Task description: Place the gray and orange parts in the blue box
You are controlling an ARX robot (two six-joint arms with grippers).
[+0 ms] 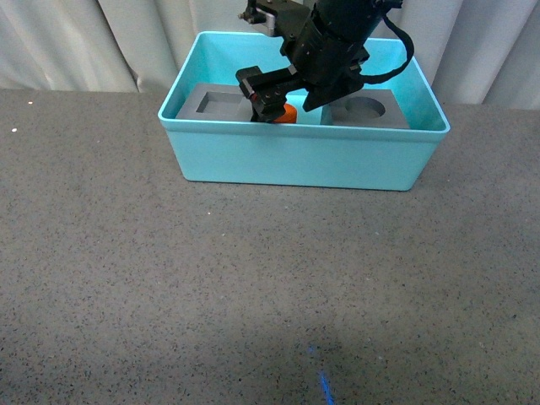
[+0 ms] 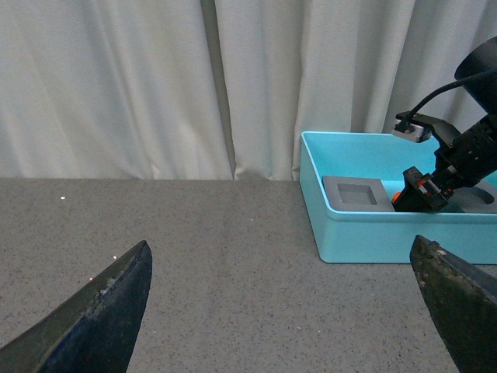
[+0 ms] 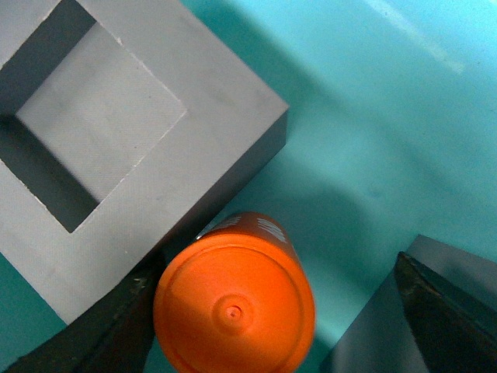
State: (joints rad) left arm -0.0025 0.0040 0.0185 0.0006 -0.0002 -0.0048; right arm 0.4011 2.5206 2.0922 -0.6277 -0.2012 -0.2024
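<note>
The blue box (image 1: 304, 128) stands at the back of the table. Inside it lie the gray cube with a square recess (image 1: 215, 101), the gray cube with a round recess (image 1: 371, 110) and, between them, the orange cylinder (image 1: 288, 115). My right gripper (image 1: 283, 108) is down in the box, open, its fingers on either side of the upright cylinder (image 3: 233, 307) without squeezing it. The square-recess cube (image 3: 116, 148) touches the cylinder; the other cube (image 3: 373, 326) is a little apart. My left gripper (image 2: 287, 311) is open and empty, high over the table left of the box (image 2: 365, 233).
White curtains (image 2: 155, 78) hang behind the table. The grey speckled tabletop (image 1: 253, 287) stretches in front of the box, with a blue mark (image 1: 325, 388) near its front edge. The right arm (image 2: 458, 155) reaches over the box's rim.
</note>
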